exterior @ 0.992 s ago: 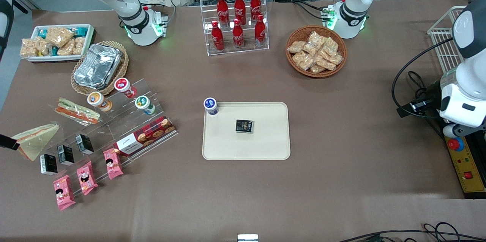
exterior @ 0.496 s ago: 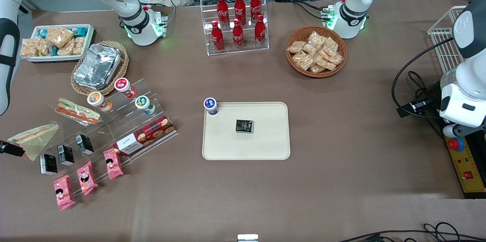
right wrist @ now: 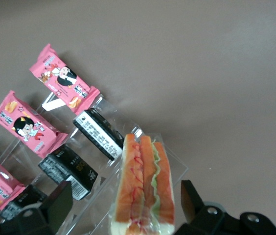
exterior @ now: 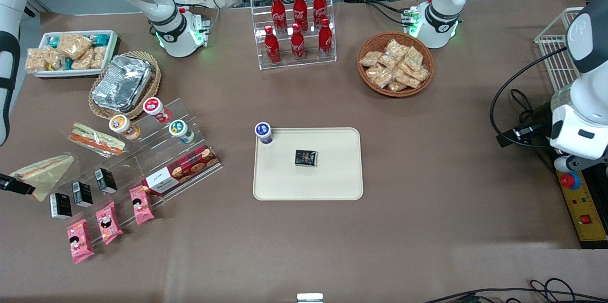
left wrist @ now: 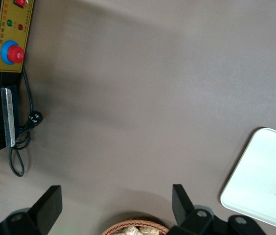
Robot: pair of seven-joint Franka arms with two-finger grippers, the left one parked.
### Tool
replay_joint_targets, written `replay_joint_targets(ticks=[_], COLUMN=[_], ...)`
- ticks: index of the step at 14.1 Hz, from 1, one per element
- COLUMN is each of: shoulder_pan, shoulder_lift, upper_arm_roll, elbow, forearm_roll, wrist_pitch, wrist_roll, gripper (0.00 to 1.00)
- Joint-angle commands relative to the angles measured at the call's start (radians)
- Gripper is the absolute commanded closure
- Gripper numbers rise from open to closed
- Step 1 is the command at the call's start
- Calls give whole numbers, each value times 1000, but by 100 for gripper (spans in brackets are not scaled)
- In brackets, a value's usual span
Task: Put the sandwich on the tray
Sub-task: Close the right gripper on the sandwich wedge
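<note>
The sandwich (exterior: 45, 173), a triangular wedge in clear wrap, lies at the working arm's end of the table on a clear acrylic stand. My gripper (exterior: 13, 184) is at its outer end, at the picture's edge. In the right wrist view the gripper (right wrist: 126, 198) is open, its two black fingers (right wrist: 59, 200) either side of the sandwich's cut edge (right wrist: 143, 186) with its red-orange and green filling. The cream tray (exterior: 332, 184) lies mid-table and also shows in the left wrist view (left wrist: 260, 171). It holds a small black packet (exterior: 305, 157).
A blue-lidded cup (exterior: 263, 132) stands at the tray's corner. Beside the sandwich are black boxes (exterior: 83, 194), pink snack packets (exterior: 108, 222), a long striped sandwich (exterior: 97, 139) and a cookie box (exterior: 183, 170). A foil container (exterior: 122, 82), cola rack (exterior: 297, 27) and snack basket (exterior: 395, 64) stand farther away.
My gripper has shifted slightly nearer the front camera at the sandwich's outer end, and the arm above it has swung. The sandwich and the tray have not moved.
</note>
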Motion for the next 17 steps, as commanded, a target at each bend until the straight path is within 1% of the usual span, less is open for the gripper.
replay_joint_targets(ticks=[1,5,6,7,9,12,14,17], shoulder_pan=[-5,-18,-29,-32,-32,-31,-25,-12], shoulder_lift=[5,-3,-3,-3,-4,-15,-25,-21], upper_arm_roll=[-1,-1,0,-1,-3,-3,-1,3], elbow=[-19,-51,-51,-50,-50,-38,-21,62], forearm_roll=[34,34,34,36,34,34,28,22], wrist_pitch=[23,23,23,19,9,-15,-56,-138], wrist_roll=[-18,-36,-64,-82,-156,-208,-213,-213], gripper=[2,2,5,12,45,73,77,78])
